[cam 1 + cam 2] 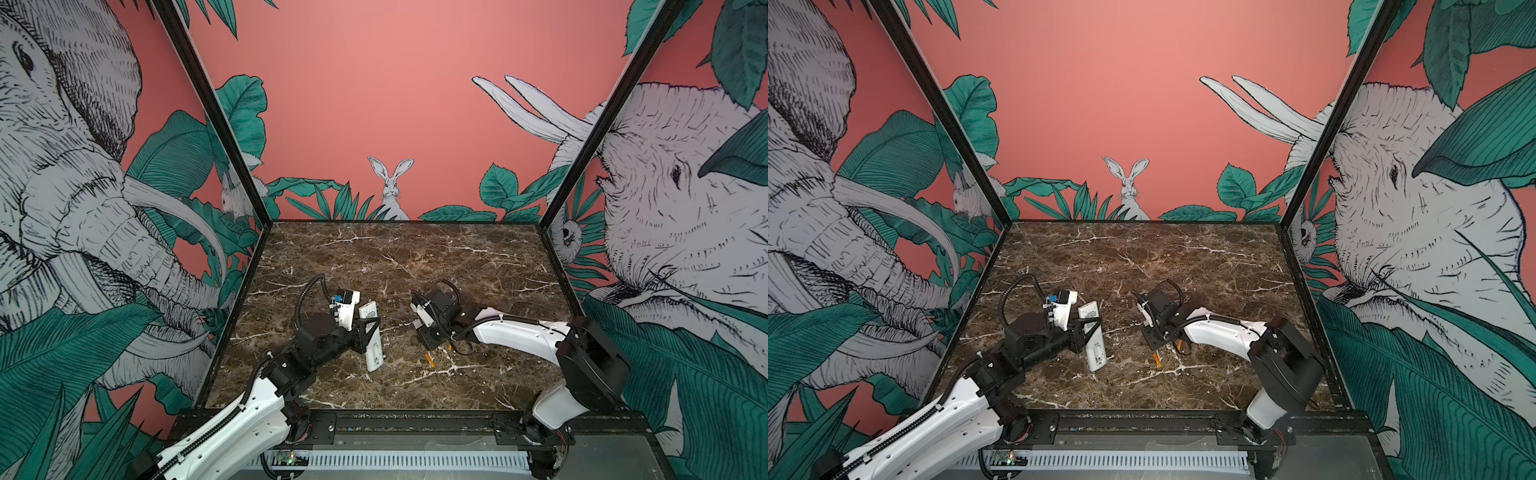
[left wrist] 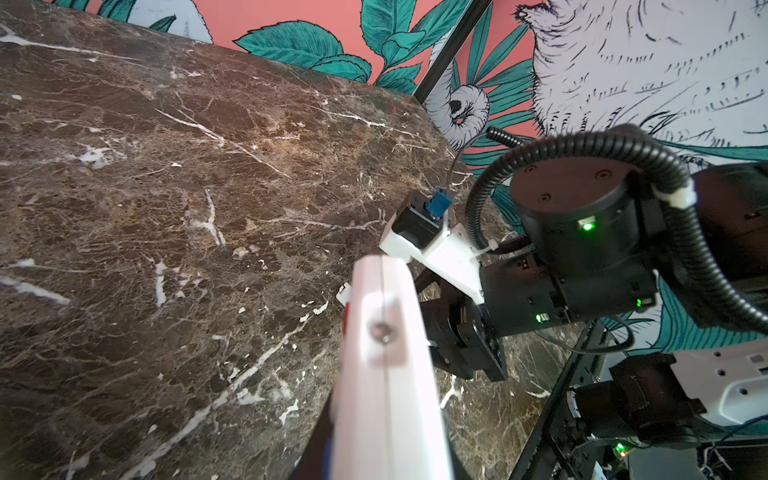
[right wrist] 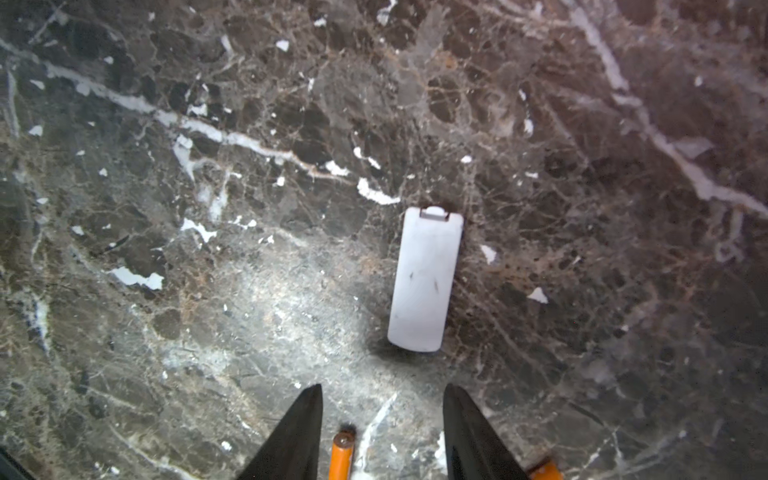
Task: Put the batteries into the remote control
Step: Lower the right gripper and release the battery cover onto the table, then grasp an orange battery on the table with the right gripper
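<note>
Left hand (image 1: 370,328) clamps the remote (image 1: 372,355); I can't read its labels. Right hand (image 3: 383,388) stands parted around one battery (image 3: 341,455) on the tabletop (image 3: 208,208), second battery (image 3: 544,471) just outside, cover (image 3: 424,278) ahead.

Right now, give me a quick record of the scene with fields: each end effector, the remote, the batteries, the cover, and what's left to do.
Left end effector: shut on the remote control, which it holds tilted
Right end effector: open, low over the table
Batteries: one battery between the open fingers, second battery just outside one finger; both lie on the table
Cover: grey, flat on the table, apart from both batteries
Left to do: neither battery loaded yet
</note>
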Controlling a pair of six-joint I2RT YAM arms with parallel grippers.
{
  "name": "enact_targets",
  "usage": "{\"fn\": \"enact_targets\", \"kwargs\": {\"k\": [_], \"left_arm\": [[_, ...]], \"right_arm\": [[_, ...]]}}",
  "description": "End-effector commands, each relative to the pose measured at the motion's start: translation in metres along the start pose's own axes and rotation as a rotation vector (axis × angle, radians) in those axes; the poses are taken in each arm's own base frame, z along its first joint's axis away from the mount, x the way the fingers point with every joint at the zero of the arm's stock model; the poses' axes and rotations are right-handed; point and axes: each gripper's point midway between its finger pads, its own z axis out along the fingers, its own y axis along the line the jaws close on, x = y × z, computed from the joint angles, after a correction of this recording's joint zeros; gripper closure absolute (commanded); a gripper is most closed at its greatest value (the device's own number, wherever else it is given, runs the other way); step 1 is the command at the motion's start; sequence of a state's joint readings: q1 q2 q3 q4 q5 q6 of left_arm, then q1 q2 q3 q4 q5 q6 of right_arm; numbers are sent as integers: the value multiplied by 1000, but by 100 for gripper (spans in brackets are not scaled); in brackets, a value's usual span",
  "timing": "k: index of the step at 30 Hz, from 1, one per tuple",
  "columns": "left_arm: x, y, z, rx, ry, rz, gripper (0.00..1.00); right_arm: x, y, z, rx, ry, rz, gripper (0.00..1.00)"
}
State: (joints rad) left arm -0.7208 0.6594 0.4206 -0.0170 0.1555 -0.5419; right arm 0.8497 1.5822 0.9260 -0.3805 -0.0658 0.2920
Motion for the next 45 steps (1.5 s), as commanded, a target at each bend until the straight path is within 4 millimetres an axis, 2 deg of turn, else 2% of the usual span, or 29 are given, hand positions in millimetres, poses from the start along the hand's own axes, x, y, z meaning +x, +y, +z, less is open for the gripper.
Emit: {"fn": "enact_targets", "kwargs": {"k": [1,20,45], "left_arm": [[-4,2,-2,-6,-30,-1,100],[-3,6,0,-27,-24,19,100],[-1,10,-1,-40,-26,25,100]], "right_arm": [[10,1,-4,7,37,-8,56],[39,16,12,-12,169,-40,59],[55,18,20,13,235,-64,69]]}}
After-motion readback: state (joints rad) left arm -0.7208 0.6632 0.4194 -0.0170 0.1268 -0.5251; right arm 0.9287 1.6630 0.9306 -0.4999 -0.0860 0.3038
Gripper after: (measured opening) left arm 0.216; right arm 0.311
